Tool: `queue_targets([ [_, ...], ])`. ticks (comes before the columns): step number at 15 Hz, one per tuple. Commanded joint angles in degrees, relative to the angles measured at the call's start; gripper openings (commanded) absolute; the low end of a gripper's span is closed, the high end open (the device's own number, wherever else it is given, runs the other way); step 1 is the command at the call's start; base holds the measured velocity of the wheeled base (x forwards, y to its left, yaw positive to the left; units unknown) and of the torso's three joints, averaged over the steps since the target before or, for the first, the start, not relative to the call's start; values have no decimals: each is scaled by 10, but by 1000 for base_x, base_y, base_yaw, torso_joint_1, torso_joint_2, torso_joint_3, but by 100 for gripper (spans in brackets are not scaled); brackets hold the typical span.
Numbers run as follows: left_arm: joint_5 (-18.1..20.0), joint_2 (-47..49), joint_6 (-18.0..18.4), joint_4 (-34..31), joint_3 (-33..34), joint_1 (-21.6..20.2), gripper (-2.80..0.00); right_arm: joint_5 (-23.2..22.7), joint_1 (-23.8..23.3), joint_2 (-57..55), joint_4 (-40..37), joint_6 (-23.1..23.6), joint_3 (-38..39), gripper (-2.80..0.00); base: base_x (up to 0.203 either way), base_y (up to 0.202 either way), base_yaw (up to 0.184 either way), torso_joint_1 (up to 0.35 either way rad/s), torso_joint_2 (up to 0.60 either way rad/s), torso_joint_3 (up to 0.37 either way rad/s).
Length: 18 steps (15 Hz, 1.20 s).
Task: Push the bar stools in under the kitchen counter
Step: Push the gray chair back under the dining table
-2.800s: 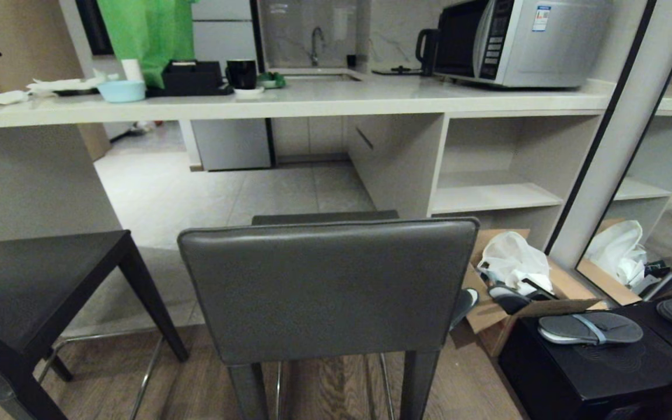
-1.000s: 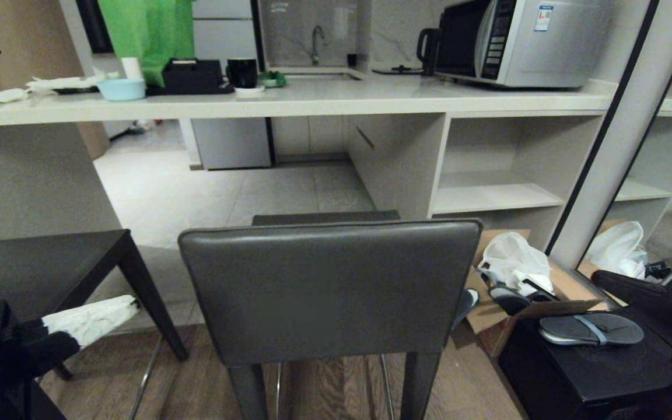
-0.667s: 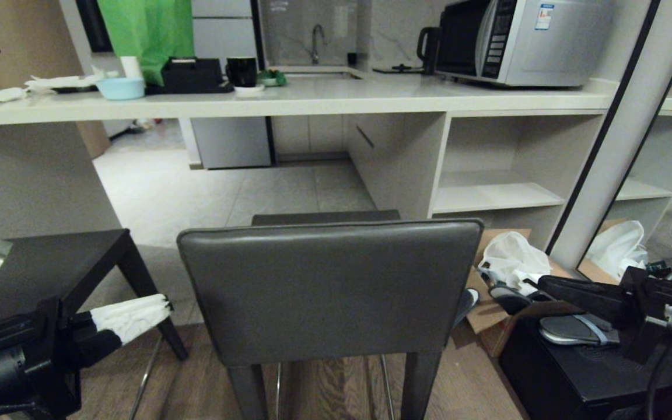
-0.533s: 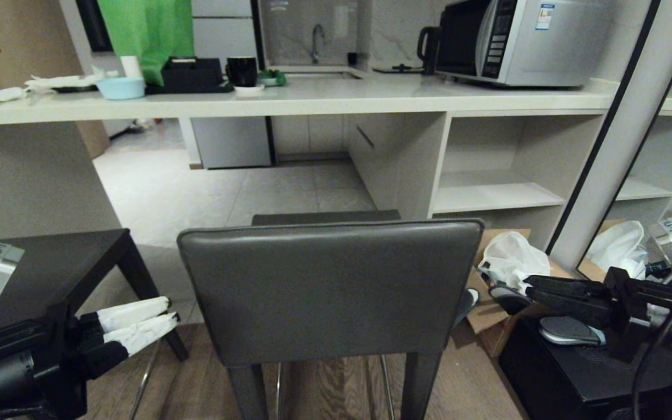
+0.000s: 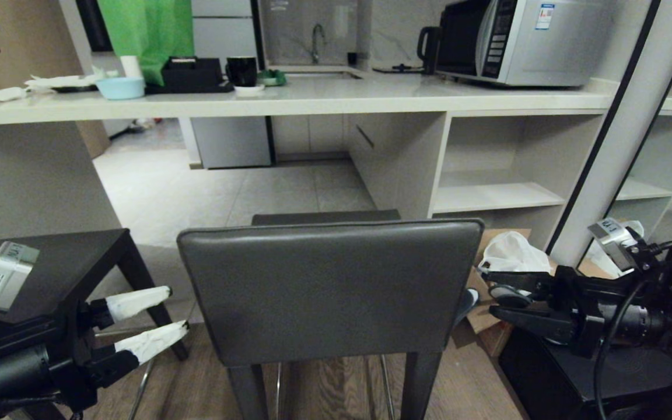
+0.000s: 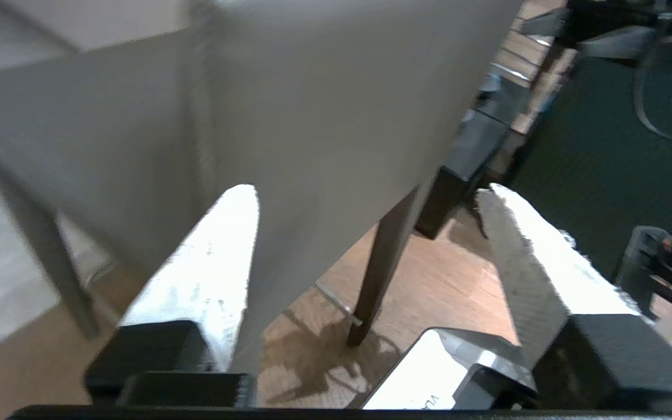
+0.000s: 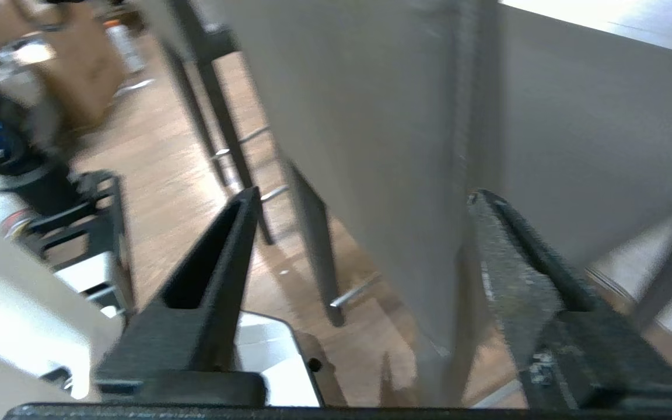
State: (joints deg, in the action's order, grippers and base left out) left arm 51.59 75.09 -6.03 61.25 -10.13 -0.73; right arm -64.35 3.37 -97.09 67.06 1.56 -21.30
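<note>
Near stool (image 5: pixel 327 291) stands square in front of the robot, backrest facing the head camera, its seat edge showing just above the backrest. It sits on the wood floor (image 5: pixel 336 391), short of the counter (image 5: pixel 312 96) — not under the worktop; tiled floor shows between the two. Second stool (image 5: pixel 44 274) is at the left, dark seat and one leg in view, also out from the counter.

Left gripper (image 5: pixel 167 315) is low on the left, level with the backrest's left edge and just beside it. White-wrapped fingers (image 5: pixel 137 300) are spread apart, nothing between them. In the left wrist view the left edge of the backrest lies in line with the gap between the two fingers, not touching.

Right gripper (image 5: pixel 490 294) is on the right, at the backrest's right edge, black fingers parted, nothing held. In the right wrist view the backrest's edge lines up with the gap between the two fingers, still clear of both.

On the counter: microwave (image 5: pixel 517 41), black mug (image 5: pixel 241 71), pale blue bowl (image 5: pixel 120 88). A cardboard box (image 5: pixel 490 326) with a white bag (image 5: pixel 514 254) lies on the floor right of the near stool, beside a low black cabinet (image 5: pixel 546 379).
</note>
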Motion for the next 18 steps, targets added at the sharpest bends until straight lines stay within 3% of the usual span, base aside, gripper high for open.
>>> queue_targets([
  [1, 3, 6, 0, 3, 12, -37, 0, -21, 9, -21, 4, 0, -14, 0, 0, 0, 0, 0, 0, 0],
  [4, 3, 35, 5, 3, 9, -48, 0, -29, 10, -36, 10, 1, -18, 0, 0, 0, 0, 0, 0, 0],
  [9, 3, 113, 8, 18, -45, -30, 0, -26, 5, -88, 47, -1, -45, 0, 0, 0, 0, 0, 0, 0],
  [15, 4, 240, 33, 170, -47, -15, 0, -24, -19, -115, 58, -3, -58, 0, 0, 0, 0, 0, 0, 0],
  [18, 1, 257, 36, 179, -46, 5, 0, -22, -6, -125, 58, -5, -78, 0, 0, 0, 0, 0, 0, 0],
])
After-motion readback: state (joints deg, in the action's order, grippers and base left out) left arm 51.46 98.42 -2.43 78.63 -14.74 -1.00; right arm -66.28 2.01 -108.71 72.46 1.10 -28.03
